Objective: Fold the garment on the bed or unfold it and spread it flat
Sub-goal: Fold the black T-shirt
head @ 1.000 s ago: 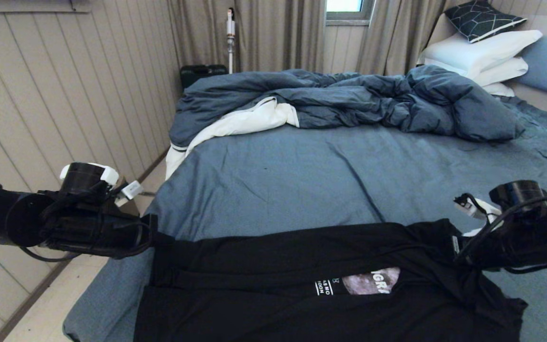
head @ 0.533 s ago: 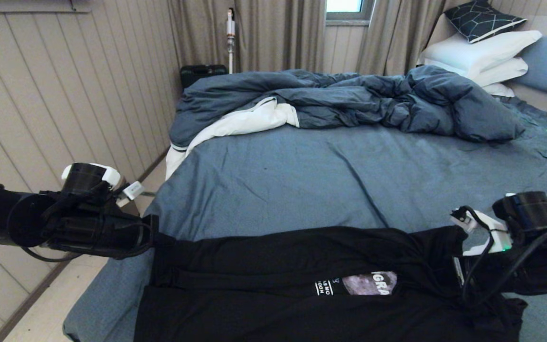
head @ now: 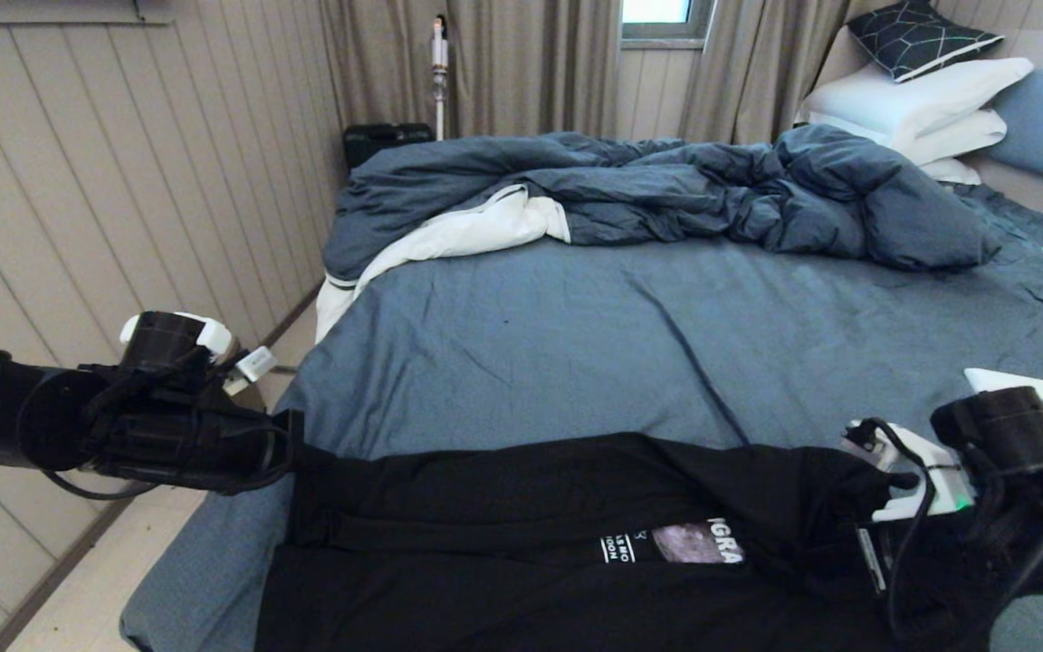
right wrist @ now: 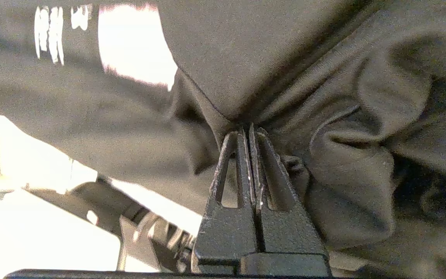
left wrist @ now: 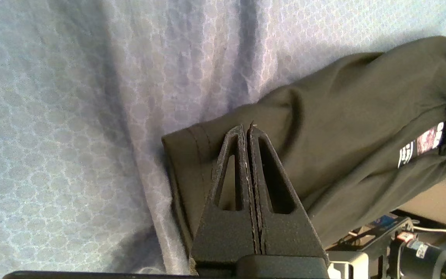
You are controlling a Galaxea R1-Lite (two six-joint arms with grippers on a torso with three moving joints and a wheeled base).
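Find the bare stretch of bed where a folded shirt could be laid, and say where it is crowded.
Free: the sheet between the duvet and the black T-shirt. Crowded: the near edge, with shirt, left gripper and right gripper.

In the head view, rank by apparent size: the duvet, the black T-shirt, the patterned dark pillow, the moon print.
1. Duvet and black T-shirt: look alike; the shirt is nearer and cut off, so unranked.
2. Patterned dark pillow.
3. Moon print, only partly showing.
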